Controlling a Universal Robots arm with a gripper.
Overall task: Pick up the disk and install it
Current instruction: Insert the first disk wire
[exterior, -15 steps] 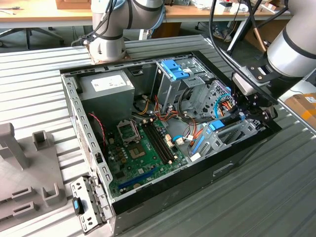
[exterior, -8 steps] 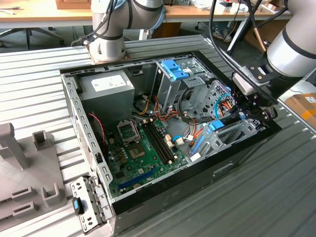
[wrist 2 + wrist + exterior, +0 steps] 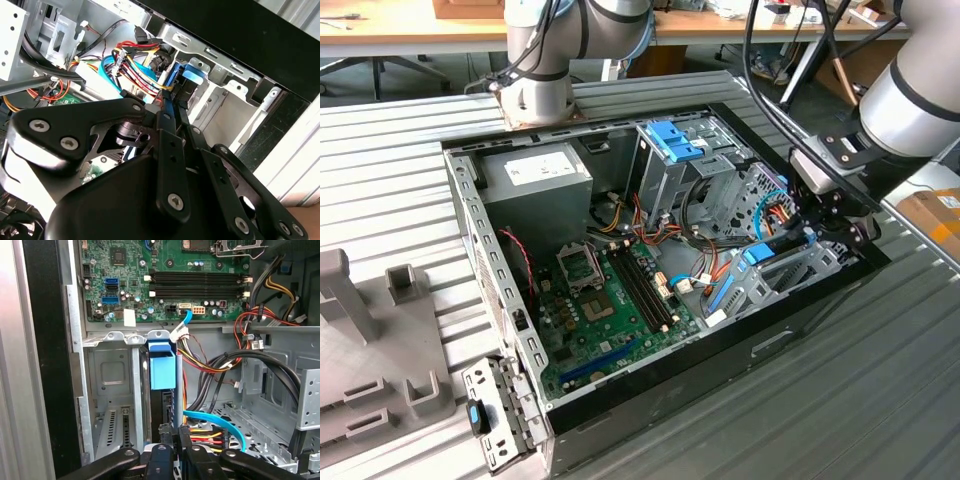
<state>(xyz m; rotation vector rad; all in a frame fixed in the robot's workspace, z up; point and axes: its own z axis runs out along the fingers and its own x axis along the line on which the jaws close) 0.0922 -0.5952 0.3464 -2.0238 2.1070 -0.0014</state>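
The disk (image 3: 162, 371) stands on edge in the metal drive bay (image 3: 112, 385) at the case's side wall, its bright blue carrier frame toward the motherboard. The exterior view shows the disk's blue frame (image 3: 760, 252) in the bay on that view's right. My gripper (image 3: 173, 436) is at the disk's outer end, with a black finger on each side, shut on it. In the second wrist view the gripper (image 3: 166, 106) narrows to a point just short of the disk's blue frame (image 3: 192, 77).
Red, yellow and blue cables (image 3: 215, 432) run close beside the bay. The motherboard (image 3: 610, 300) lies in the middle of the open case. A power-supply box (image 3: 535, 175) and a tall cage with a blue latch (image 3: 672, 140) stand at the back. A grey fixture (image 3: 360, 340) sits outside.
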